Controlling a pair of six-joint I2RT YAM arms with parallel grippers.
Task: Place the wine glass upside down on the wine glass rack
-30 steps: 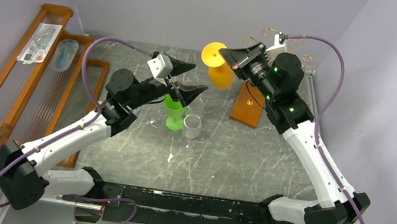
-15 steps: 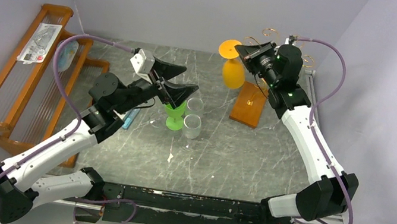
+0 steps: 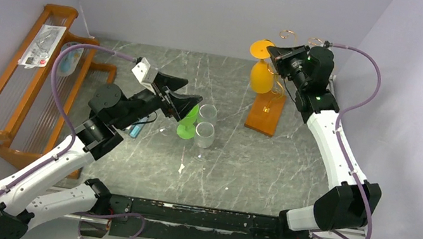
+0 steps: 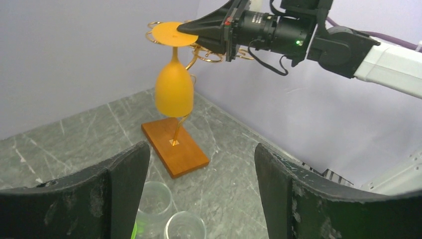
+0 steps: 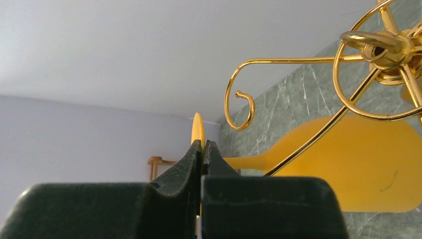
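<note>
At far left a slatted wooden rack leans by the wall, beside the grey marbled worktop. The left arm stretches forward from its base, elbow bent, its left gripper held above the worktop with the jaws wide apart and nothing between them. Just beneath it stand one green glass and two clear glasses, close together. Toward the right rear corner, the single orange wine glass hangs upside down, bowl lowest and flat foot uppermost, over the orange-brown wooden base of the one wine glass rack. Its foot sits level with the rack's gold scroll arms; whether it rests on them cannot be told. The right arm rises steeply along the right edge and reaches in from the right, wrist level, the right gripper pinched together on the rim of the glass's foot.
</note>
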